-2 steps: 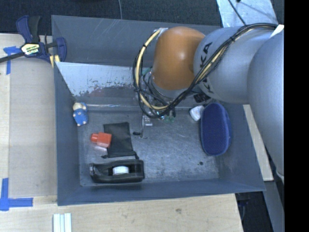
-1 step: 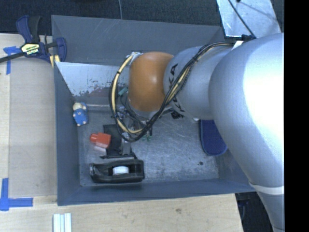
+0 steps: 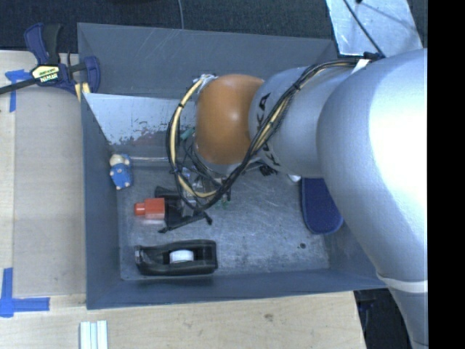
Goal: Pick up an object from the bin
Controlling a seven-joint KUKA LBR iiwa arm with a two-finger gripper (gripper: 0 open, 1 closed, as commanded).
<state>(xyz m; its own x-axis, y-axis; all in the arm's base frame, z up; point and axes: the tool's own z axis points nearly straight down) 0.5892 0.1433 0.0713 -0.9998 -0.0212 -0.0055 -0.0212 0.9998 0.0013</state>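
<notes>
A small red block is seen on the left of the bin floor, just beside the gripper. Nothing is judged lifted yet, and whether the gripper is open or closed cannot be told.

Red block: small, boxy, flat on floor, left side of bin.
Black tape holder: white roll inside, lies along front wall.
Blue-and-yellow toy: small, near left wall.
Blue oval thing: right side, partly hidden.
</notes>
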